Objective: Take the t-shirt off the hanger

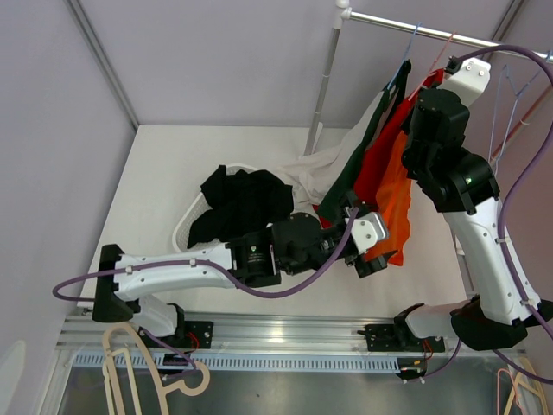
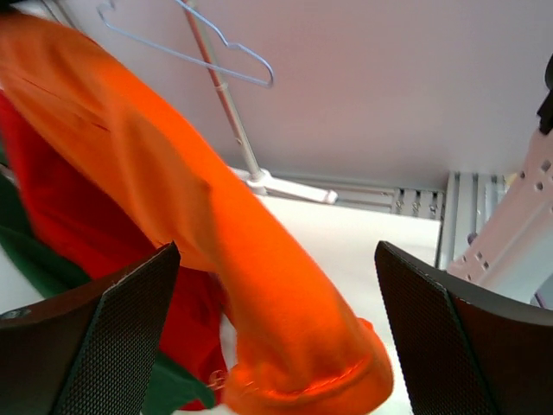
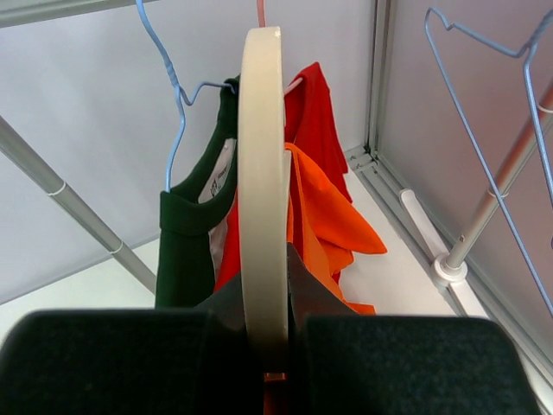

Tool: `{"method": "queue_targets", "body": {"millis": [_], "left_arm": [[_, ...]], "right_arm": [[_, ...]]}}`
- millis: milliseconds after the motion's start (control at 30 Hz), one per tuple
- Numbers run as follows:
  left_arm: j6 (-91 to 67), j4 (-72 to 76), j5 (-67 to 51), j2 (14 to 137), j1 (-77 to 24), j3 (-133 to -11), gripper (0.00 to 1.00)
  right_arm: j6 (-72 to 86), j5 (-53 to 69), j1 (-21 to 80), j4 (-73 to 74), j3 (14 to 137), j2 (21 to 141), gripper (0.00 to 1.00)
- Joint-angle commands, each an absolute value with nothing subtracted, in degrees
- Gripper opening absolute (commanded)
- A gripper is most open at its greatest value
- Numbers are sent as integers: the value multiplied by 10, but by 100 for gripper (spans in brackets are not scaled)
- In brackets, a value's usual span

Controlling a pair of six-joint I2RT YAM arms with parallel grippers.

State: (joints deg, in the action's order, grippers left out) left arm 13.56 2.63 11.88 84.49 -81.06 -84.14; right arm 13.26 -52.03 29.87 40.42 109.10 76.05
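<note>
My left gripper [image 2: 276, 246] is wide open with the orange t-shirt [image 1: 395, 192] hem dangling between its fingers, nothing pinched. Shirt droops off the cream hanger [image 3: 262, 173], light and floppy, so I'd pinch that hem. Right gripper [image 3: 263, 346] is clamped on the hanger

A robot lab cell: plain panel walls [image 1: 216, 60], aluminium rail [image 1: 285, 333], white table [image 1: 164, 164].
</note>
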Motion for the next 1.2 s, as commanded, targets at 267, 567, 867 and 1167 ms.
{"method": "queue_targets", "body": {"millis": [267, 567, 867, 1167], "left_arm": [[91, 7, 91, 867, -799, -876, 6], [110, -26, 121, 806, -828, -876, 1], [93, -48, 175, 715, -910, -822, 1], [40, -52, 168, 665, -927, -739, 1]], "right_arm": [[116, -545, 311, 340, 1109, 745, 0], [48, -602, 302, 267, 1073, 755, 0], [48, -558, 209, 245, 1071, 776, 0], [54, -514, 159, 252, 1099, 801, 0]]}}
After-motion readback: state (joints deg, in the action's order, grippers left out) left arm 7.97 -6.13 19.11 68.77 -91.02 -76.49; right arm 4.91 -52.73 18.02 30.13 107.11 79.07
